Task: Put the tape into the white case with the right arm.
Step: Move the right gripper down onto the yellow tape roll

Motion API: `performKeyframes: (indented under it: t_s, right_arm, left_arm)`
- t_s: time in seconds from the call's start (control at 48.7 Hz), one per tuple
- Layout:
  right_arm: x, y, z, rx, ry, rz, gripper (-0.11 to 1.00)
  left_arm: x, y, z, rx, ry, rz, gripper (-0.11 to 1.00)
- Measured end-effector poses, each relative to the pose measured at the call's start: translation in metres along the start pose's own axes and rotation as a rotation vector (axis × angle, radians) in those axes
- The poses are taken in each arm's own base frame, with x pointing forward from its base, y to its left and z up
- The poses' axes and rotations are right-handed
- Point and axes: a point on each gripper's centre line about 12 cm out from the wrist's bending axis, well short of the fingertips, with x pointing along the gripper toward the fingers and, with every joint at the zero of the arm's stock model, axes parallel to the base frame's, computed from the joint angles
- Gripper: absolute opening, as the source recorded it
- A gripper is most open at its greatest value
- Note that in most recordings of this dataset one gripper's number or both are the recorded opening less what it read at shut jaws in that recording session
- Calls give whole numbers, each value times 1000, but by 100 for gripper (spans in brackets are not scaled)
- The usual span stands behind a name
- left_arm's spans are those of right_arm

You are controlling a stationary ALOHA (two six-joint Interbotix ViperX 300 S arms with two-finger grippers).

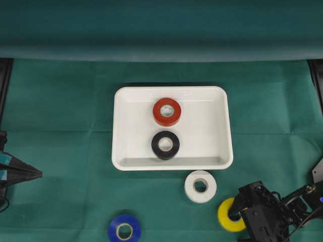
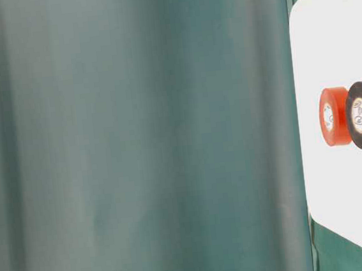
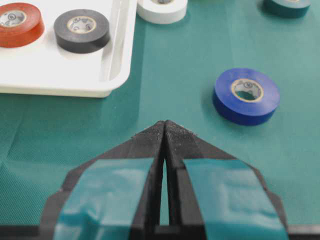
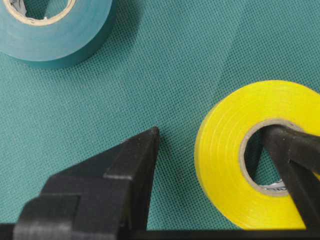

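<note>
Right claw (image 4: 210, 150) astride yellow tape (image 4: 260, 155) on green cloth (image 4: 165, 75).

Six tape rolls (image 1: 167, 112), perhaps; one white case (image 1: 126, 131).

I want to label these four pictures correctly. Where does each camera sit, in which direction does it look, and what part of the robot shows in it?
Overhead: above, looking down on the white case; left gripper and right gripper show.
Table-level: turned sideways, beside the case; no robot.
Left wrist: behind the shut left gripper, towards the blue roll.
Right wrist: behind the open right gripper, one finger in the yellow roll.
Overhead and left wrist share the red roll and black roll.
</note>
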Motion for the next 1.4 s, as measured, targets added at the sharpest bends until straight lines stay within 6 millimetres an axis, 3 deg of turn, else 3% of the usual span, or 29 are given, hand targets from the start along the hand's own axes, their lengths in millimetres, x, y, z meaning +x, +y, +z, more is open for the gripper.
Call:
performKeyframes:
  t_s: [0.164, 0.39, 0.452, 0.965, 1.397]
  right_arm:
    - [0, -1, 2, 0, 5, -8, 54]
    - [1, -2, 6, -1, 19, -27, 9]
    - [1, -3, 6, -1, 22, -31, 2]
    - [1, -2, 15, 6, 6, -34, 2]
    - [-25, 5, 58, -25, 11, -130, 2]
  left_arm:
    - [0, 0, 0, -3, 0, -2, 0]
    - [0, 0, 0, -3, 0, -2, 0]
    - [0, 0, 0, -2, 0, 0, 0]
    - [0, 0, 0, -1, 0, -2, 0]
    - [0, 0, 0, -2, -2, 0, 0]
